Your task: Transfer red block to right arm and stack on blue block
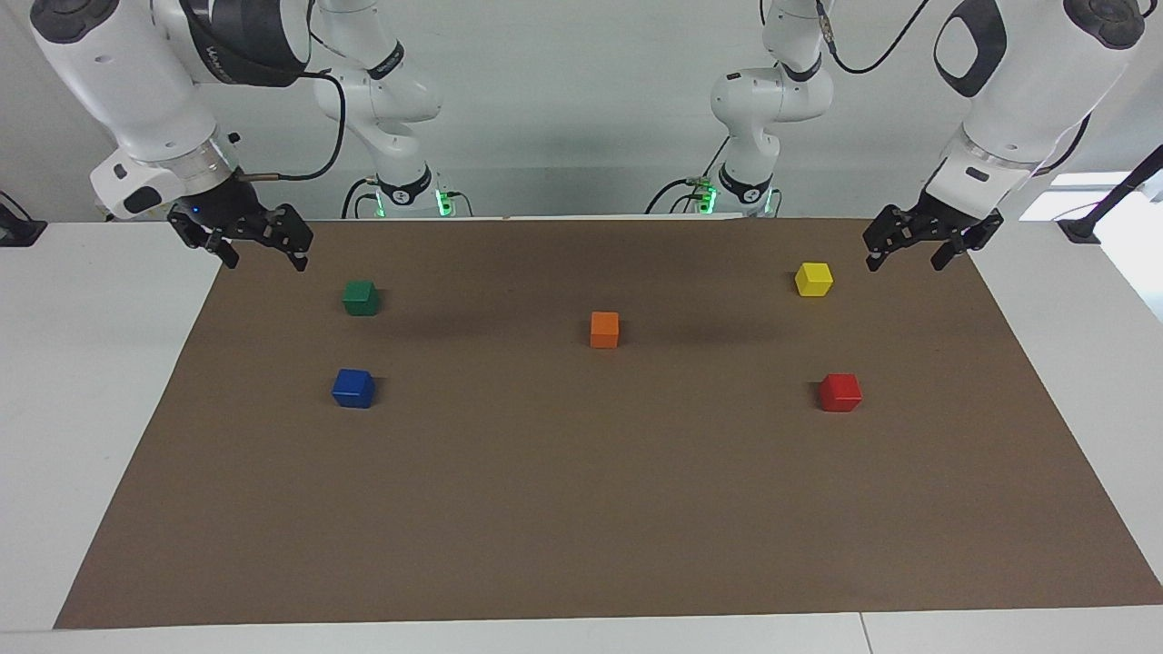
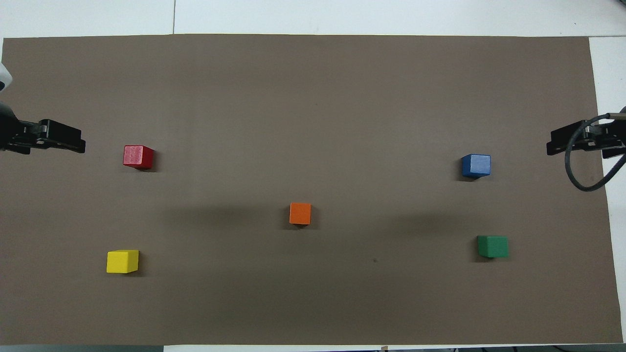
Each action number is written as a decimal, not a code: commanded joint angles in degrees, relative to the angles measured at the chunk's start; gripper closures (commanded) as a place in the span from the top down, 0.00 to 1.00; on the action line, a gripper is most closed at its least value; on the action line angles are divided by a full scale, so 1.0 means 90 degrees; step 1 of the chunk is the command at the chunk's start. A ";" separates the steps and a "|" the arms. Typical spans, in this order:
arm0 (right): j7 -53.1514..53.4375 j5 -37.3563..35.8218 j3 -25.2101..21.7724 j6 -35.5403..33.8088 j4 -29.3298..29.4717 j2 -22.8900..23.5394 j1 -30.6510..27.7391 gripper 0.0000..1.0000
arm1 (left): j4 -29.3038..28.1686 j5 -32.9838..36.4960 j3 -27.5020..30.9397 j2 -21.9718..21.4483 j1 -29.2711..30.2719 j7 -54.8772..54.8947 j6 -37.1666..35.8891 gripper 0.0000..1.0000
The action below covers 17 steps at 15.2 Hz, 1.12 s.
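A: Where's the red block [image 1: 839, 392]?

B: On the brown mat [image 1: 581, 509], twd the left arm's end of the table, sitting flat, nothing touching it. Same block in the overhead view [image 2: 138, 156].

A: Closest neighbour?

B: Yellow block [image 1: 813, 279], same end, nearer the robots than the red one, well apart from it. Orange block [image 1: 604, 329] is abt mid-mat, between the two ends.

A: And the blue block [image 1: 352, 388]?

B: Twd the right arm's end, roughly as far from the robots as the red one, w/ the whole width of the mat between them. Nothing on top of it. Green block [image 1: 361, 297] is at the same end, nearer the robots than the blue, apart from it.

A: Grippers?

B: Left gripper [image 1: 918, 252] hangs in the air over the mat's edge at the left arm's end, roughly as far from the robots as the red block. Fingers spread, clear gap, holding nothing. Right gripper [image 1: 263, 254] hangs over the mat's edge at the right arm's end, nearest the blue block; blue wrist light shows. Fingers also spread wide, nothing between them.

A: Either one touching a block?

B: No, both are up off the mat and apart from all five cubes.
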 commanded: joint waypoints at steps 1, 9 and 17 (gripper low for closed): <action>-0.0136 -0.0093 0.0048 -0.0075 -0.0074 -0.0092 -0.0079 1.00 | -0.0041 0.0102 -0.0050 -0.0051 0.0037 -0.0078 -0.0007 1.00; -0.0136 -0.0093 0.0048 -0.0075 -0.0074 -0.0092 -0.0079 1.00 | -0.0050 0.0102 -0.0041 -0.0042 0.0027 -0.0088 -0.0056 1.00; -0.0136 -0.0094 0.0048 -0.0075 -0.0074 -0.0092 -0.0079 1.00 | -0.0840 0.0112 -0.0001 0.0026 0.0037 -0.0108 0.1123 1.00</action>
